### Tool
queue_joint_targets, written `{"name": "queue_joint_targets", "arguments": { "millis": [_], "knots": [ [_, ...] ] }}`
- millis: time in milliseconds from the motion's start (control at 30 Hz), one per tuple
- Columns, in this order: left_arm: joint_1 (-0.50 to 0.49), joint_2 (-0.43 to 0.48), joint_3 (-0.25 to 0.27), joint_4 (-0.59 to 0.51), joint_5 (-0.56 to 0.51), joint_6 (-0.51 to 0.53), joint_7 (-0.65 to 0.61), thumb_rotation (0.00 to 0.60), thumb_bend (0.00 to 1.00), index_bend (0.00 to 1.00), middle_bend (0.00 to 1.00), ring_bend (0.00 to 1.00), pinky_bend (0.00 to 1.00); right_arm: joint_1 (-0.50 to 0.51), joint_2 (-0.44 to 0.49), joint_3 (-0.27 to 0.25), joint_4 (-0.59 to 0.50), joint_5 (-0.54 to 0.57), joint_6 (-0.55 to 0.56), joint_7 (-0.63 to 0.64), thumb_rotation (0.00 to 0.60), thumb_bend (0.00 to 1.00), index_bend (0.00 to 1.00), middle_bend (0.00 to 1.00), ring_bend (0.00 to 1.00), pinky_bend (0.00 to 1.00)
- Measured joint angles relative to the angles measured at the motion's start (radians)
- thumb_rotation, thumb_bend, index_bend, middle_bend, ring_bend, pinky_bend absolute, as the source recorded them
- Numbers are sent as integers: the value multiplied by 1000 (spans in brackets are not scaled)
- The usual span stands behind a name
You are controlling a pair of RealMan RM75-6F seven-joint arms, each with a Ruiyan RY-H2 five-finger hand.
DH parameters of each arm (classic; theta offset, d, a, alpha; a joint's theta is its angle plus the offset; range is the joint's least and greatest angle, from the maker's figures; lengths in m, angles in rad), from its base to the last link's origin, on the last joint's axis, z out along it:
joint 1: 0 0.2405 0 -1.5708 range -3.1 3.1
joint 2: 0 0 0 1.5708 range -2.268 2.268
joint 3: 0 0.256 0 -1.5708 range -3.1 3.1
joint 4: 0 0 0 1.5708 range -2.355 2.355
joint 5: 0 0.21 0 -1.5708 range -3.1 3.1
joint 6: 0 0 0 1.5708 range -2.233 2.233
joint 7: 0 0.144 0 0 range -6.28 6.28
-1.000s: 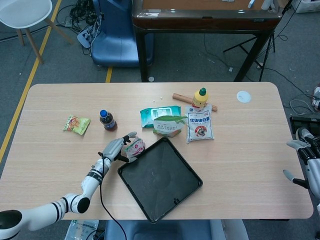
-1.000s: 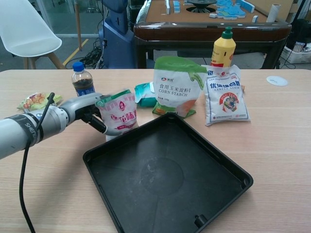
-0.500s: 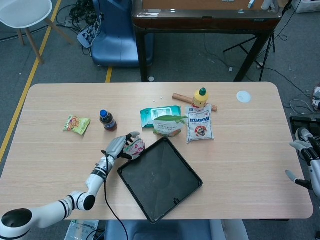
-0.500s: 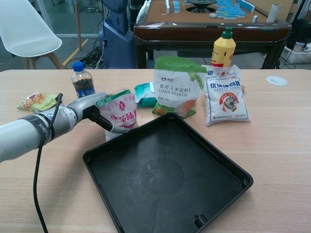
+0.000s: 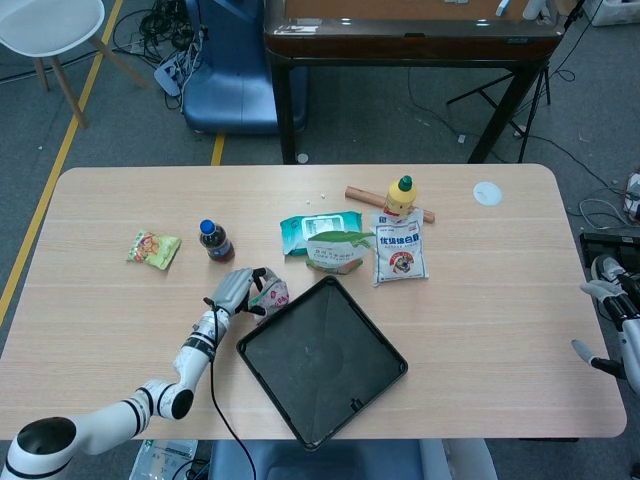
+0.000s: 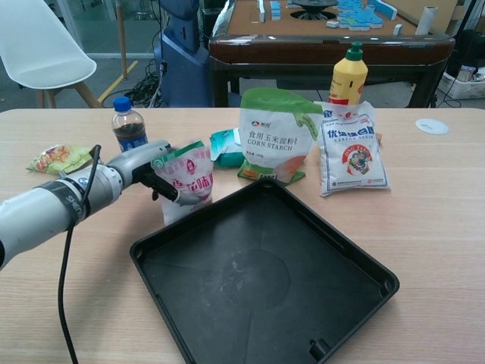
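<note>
1. The left hand (image 6: pixel 148 168) reaches in from the left side of the table and grips a small pink and white snack pouch (image 6: pixel 186 182), fingers wrapped around its left side.
2. The pouch stands upright on the wooden table (image 6: pixel 447 189), just beside the far left edge of a black tray (image 6: pixel 261 284); whether it touches the tray rim cannot be told.
3. The tray lies flat, turned like a diamond, with nothing inside it.
4. Behind the pouch, a small dark drink bottle with a blue cap (image 6: pixel 128 123) stands, and further left lies a flat colourful snack packet (image 6: pixel 59 158).
5. Behind the tray, a green-topped corn starch bag (image 6: pixel 274 136) stands, with a green wipes pack (image 6: pixel 228 147) to its left and a white sugar bag (image 6: pixel 354 149) to its right.
6. A yellow bottle with a green cap (image 6: pixel 348 76) stands behind the sugar bag.
7. The right hand (image 5: pixel 615 320) hangs off the table's right edge, fingers spread and holding nothing.
</note>
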Motion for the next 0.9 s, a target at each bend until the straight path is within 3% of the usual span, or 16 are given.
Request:
{"name": "queue_joint_targets", "arguments": {
  "millis": [233,433,667,900],
  "knots": [
    [-9,31,18,3,75,40,-24,600,186,486,577,486,715,4,0,2,-6,-7,-1,-6,600,149,258,253,112,121],
    [-14,78,51,-24,174,138,14,600,185,484,577,483,716,8,-2,2,-8,-14,-4,-8,600,150,258,253,111,121],
    [-2,116,115,-73,301,297,169,600,185,478,576,477,715,11,-6,0,-3,-24,-3,-2,600,150,259,253,112,122],
    [16,112,163,-100,369,383,347,600,185,471,576,474,715,5,-6,-3,-1,-31,7,3,600,149,258,253,112,121]
  ]
}}
